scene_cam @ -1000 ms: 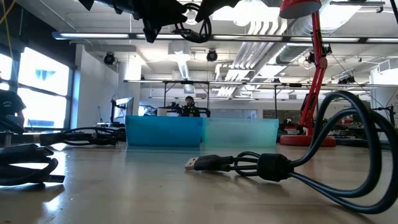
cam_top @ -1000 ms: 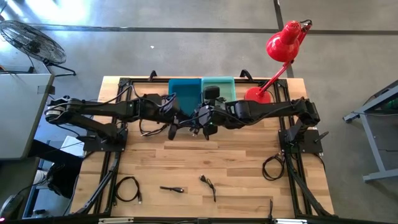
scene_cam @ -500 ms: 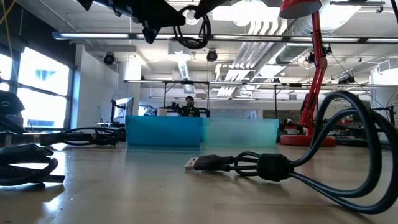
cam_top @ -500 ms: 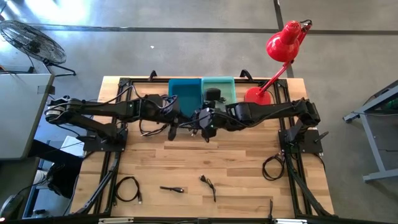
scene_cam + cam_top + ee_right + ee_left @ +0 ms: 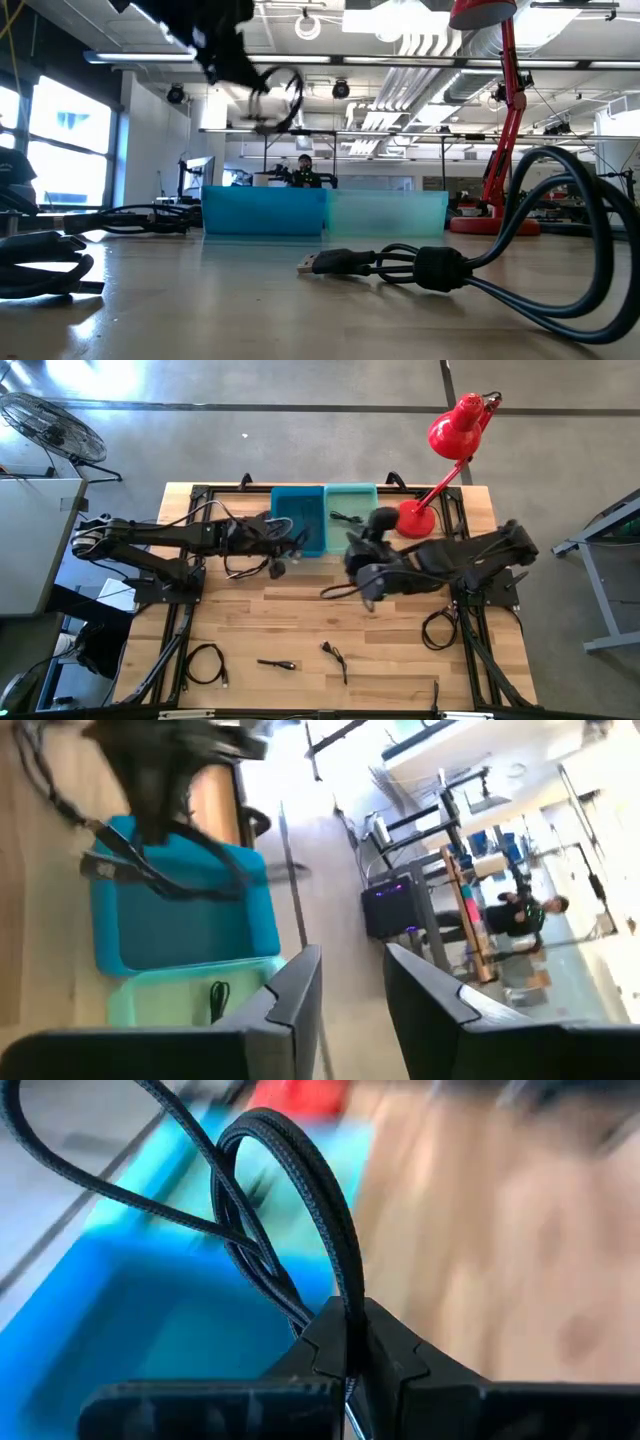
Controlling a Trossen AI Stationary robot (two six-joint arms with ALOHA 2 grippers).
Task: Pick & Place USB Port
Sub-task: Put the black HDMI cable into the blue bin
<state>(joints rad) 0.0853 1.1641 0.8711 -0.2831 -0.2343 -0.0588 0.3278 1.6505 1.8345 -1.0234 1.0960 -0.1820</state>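
A looped black cable [image 5: 285, 1210] is pinched between the fingers of the left gripper [image 5: 348, 1355], held in the air over the near edge of the blue bin [image 5: 298, 520]. A green bin [image 5: 350, 510] touches the blue bin's side and holds another small black cable [image 5: 345, 518]. The right gripper [image 5: 350, 985], fingers spread and empty, is above the table [image 5: 400, 640] in front of the green bin. More cables [image 5: 335, 656] lie along the table's front.

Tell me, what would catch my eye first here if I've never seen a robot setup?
Probably the red desk lamp at the table's far right corner, then the two blue bins at the far edge. The left gripper pinches a looped black cable above the darker bin, while the right gripper hangs open and empty nearby.
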